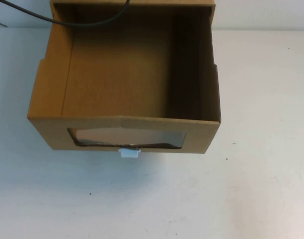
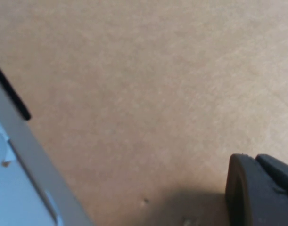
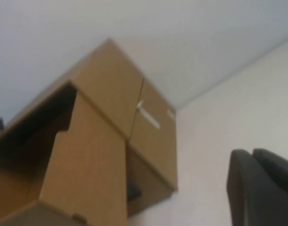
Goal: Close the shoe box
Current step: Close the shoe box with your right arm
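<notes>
The shoe box (image 1: 122, 74) is a brown cardboard drawer, pulled out toward me and empty inside. Its front has a wide clear window (image 1: 126, 138) with a small white pull tab (image 1: 128, 153) below it. Neither gripper shows in the high view. In the left wrist view my left gripper (image 2: 256, 161) is shut and empty, very close to a plain brown cardboard face (image 2: 148, 94). In the right wrist view my right gripper (image 3: 252, 154) is shut and empty, low over the white table and off to one side of the box (image 3: 87, 155).
A black cable (image 1: 87, 20) hangs across the box's far edge. White table (image 1: 251, 189) lies in front of and beside the box. In the right wrist view brown cardboard with a small white mark (image 3: 147, 115) rises behind the drawer. A grey edge (image 2: 35, 160) borders the cardboard.
</notes>
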`<state>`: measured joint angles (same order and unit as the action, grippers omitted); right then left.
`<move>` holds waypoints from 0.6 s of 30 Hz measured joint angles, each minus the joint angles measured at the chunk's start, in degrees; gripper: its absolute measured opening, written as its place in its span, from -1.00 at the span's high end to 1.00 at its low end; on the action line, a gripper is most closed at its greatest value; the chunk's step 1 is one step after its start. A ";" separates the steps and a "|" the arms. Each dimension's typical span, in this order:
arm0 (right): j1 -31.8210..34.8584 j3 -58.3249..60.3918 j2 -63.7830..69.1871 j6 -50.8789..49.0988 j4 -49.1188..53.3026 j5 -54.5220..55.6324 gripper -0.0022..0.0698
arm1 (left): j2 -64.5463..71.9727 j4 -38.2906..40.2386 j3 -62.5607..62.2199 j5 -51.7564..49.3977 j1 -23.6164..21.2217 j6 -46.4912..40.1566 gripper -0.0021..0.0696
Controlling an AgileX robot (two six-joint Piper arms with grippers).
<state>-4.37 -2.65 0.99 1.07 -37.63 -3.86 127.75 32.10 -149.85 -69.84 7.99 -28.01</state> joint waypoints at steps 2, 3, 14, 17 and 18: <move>0.00 -5.74 4.20 0.00 0.30 -8.51 0.97 | -0.12 -0.94 0.00 -0.12 0.00 0.00 0.95; 0.00 -9.11 7.43 0.00 0.84 -13.39 0.97 | -0.20 -1.20 0.00 -0.22 0.00 0.00 0.95; -2.18 -41.14 47.21 20.27 -1.57 -47.05 0.97 | -0.26 -1.75 0.00 -0.36 0.00 0.46 0.95; -8.91 -47.34 55.08 21.96 -1.62 -46.44 0.97 | -0.26 -1.75 0.00 -0.36 0.00 0.46 0.95; -12.53 -49.26 57.27 21.46 -0.79 -45.46 0.97 | -0.26 -1.75 0.00 -0.36 0.00 0.46 0.95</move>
<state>-16.90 -51.90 58.25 22.53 -38.42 -49.32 127.49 30.35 -149.85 -70.19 7.99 -27.55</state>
